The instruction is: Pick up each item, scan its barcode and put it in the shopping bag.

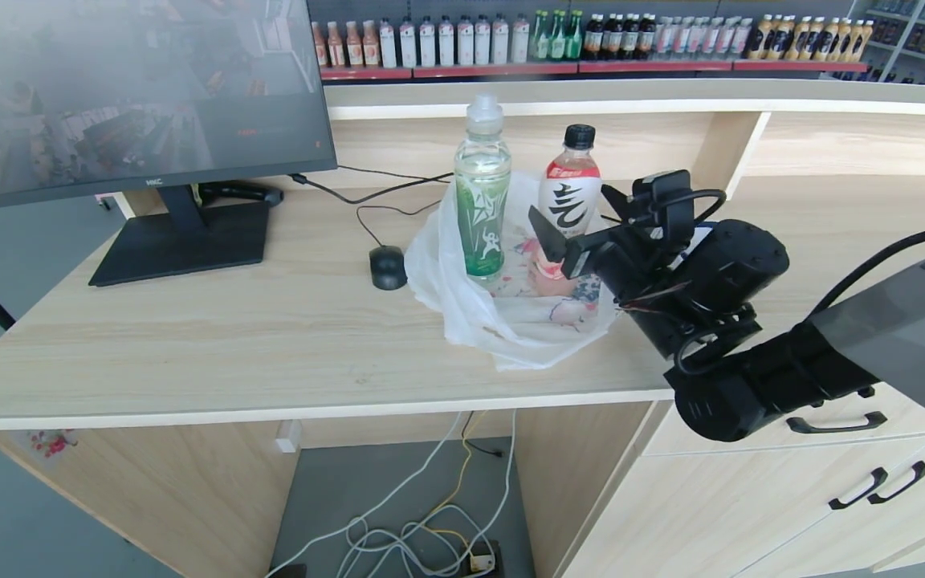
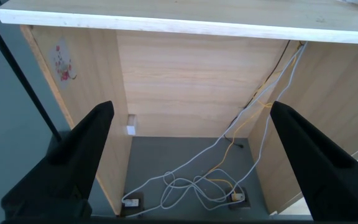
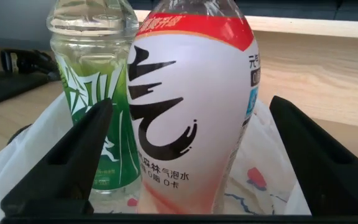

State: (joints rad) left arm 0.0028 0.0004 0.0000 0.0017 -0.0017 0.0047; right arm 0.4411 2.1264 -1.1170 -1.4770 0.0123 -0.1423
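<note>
Found left gripper (image 2: 192,109) hanging low before the counter's underside, fingers spread wide, nothing held. Saw clear plastic bottle with green label (image 1: 482,201) upright on the crumpled white plastic shopping bag (image 1: 462,313). Saw, just beside it to the right, white-and-pink labelled plastic bottle with black cap (image 1: 568,201), likewise upright on the bag's plastic. Found right gripper (image 1: 579,229) level with that second bottle, fingers wide to either side of its body, apparently not clamped on it. Could not tell contact. Judged both bottles bagged or nearly so, but rated "inside" against "on top" unsure, given bag walls slumped low. Spotted no further goods waiting on the pale wooden counter (image 1: 189,353), so judged the task close to done, with letting go and backing off left, unless a fresh grasp was meant. Could not tell whether barcodes were scanned.

Noted around them, at far left, dark flat monitor on black stand (image 1: 133,88). Noted a black handheld device (image 1: 242,193) behind the stand, possibly the scanner, and a black computer mouse (image 1: 388,267) near the bag's left edge. Judged the green-labelled bottle near enough to the finger between the bottles to be knocked.
</note>
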